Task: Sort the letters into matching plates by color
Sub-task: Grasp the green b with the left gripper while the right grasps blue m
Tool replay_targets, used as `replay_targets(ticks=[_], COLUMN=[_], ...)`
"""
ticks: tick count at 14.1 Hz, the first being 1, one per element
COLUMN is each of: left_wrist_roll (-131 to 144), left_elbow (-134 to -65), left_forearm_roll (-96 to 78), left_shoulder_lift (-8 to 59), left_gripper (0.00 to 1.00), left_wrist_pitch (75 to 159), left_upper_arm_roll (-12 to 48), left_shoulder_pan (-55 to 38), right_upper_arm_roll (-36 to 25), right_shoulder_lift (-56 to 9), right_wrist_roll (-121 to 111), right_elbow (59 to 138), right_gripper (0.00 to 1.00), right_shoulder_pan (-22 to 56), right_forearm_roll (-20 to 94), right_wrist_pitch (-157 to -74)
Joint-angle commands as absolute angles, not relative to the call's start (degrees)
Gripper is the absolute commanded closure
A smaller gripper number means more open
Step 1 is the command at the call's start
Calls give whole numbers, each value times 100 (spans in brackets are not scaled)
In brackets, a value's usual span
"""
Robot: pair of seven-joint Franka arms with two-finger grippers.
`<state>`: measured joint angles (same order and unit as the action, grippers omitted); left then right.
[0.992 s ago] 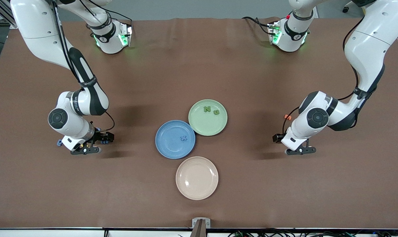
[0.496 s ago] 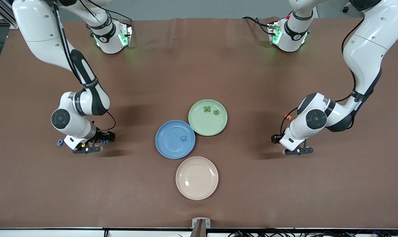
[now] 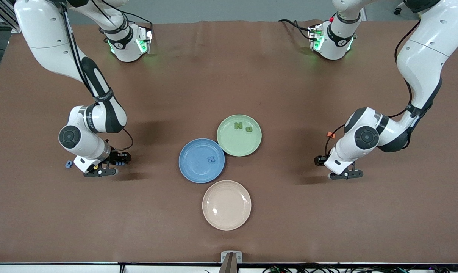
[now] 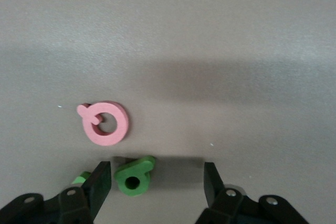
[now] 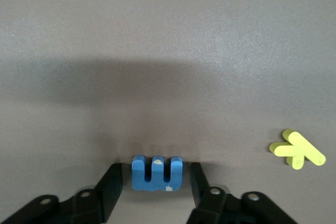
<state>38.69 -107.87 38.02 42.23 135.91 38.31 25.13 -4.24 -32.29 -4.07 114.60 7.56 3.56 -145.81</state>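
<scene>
Right gripper (image 5: 156,184) is sitting low on the table toward the right arm's end, its two black fingers (image 5: 112,184) standing either side of a blue letter (image 5: 156,173) with small gaps showing, so not yet pinching it. A yellow letter (image 5: 297,149) is lying flat on the cloth near that one, apart from it. In the front view another blue letter (image 3: 68,164) is lying just beside the right gripper (image 3: 100,171). Left gripper (image 4: 157,184) is hanging low over the table toward the left arm's end, fingers (image 4: 102,181) spread wide with a green letter (image 4: 134,176) lying between them, close against one finger and well clear of the other. A pink ring-shaped letter (image 4: 104,123) is lying near the green one, not touching. A small orange piece (image 3: 330,134) is showing by the left arm's cable; cannot tell whether it is a letter. At the table's middle, the green plate (image 3: 229,146) is holding two green letters (image 3: 243,126); the blue plate (image 3: 193,165) is touching its rim and holding one blue letter (image 3: 211,159); the cream plate (image 3: 226,205) is lying nearest the front camera. The surface (image 3: 229,76) is a brown matte cloth, faintly creased, with soft arm shadows falling on it. Grey floor and cables are showing past its edges.
</scene>
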Motion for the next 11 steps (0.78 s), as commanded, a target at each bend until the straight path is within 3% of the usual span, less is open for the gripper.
replay_targets(ticks=[1, 3, 6, 7, 11], left_wrist_roll=[3806, 3814, 3823, 3823, 3832], left_elbow=[-10837, -10854, -10907, -10916, -10960], left_forearm_roll=[3911, 3911, 3911, 3911, 3911], left_shoulder_lift=[4157, 4166, 4184, 4184, 4201], left_gripper=[17, 17, 18, 18, 21], left_wrist_pitch=[13641, 13632, 13623, 13623, 13623], left_upper_arm_roll=[3850, 3850, 3841, 3841, 3841], left_shoulder_pan=[2566, 2566, 2566, 2566, 2566], right_upper_arm_roll=[-325, -325, -325, -325, -212], right_shoulder_lift=[-3261, -3261, -3235, -3208, -2971], right_wrist_roll=[-510, -510, -492, -492, 339], right_elbow=[11505, 11496, 11470, 11452, 11145], right_gripper=[55, 65, 93, 97, 99], right_shoulder_pan=[633, 642, 642, 650, 825], right_forearm_roll=[448, 448, 448, 448, 483], right_wrist_pitch=[-14643, -14608, -14546, -14485, -13582])
